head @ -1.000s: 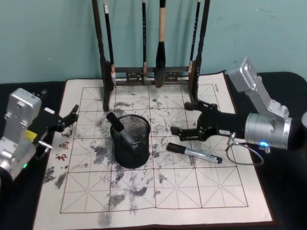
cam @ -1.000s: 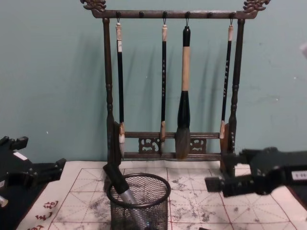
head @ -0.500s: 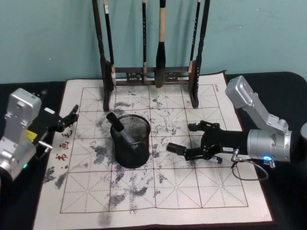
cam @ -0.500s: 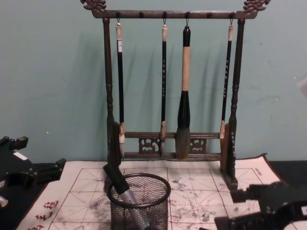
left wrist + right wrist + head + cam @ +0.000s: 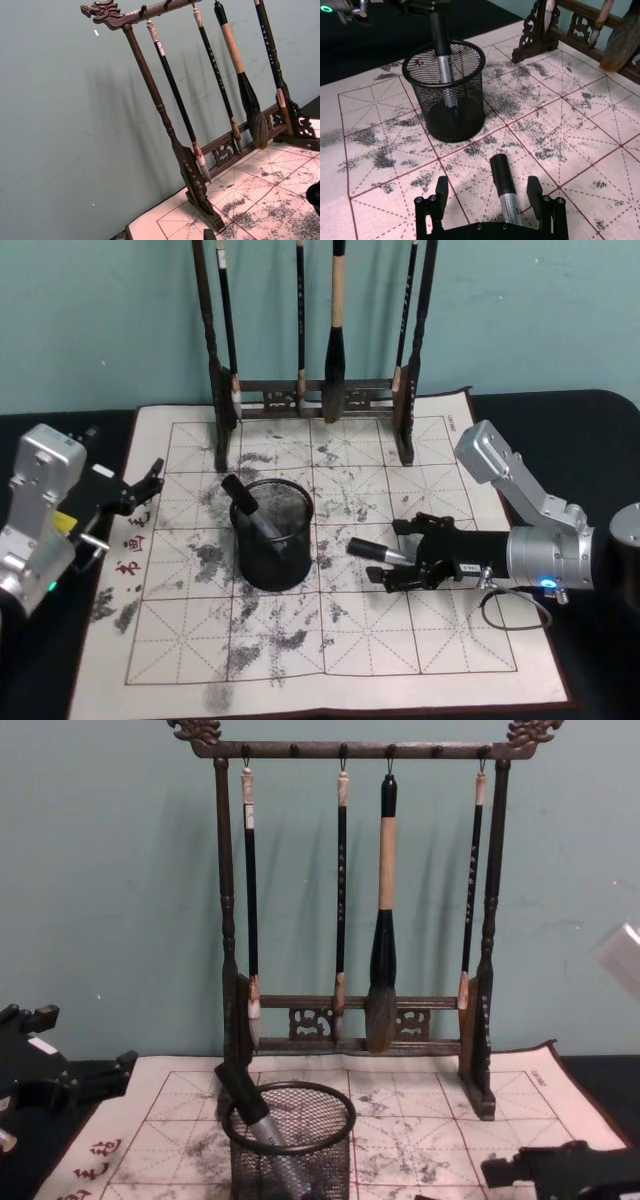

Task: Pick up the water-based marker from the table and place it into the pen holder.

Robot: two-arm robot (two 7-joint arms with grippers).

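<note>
My right gripper, spread wide, straddles the marker right of the pen holder; next I must pinch it squarely. My left gripper idles left of the pen holder.

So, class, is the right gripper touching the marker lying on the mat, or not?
Apart. In the right wrist view the marker lies between the open fingers of the right gripper, with bare mat showing on either side.
</note>
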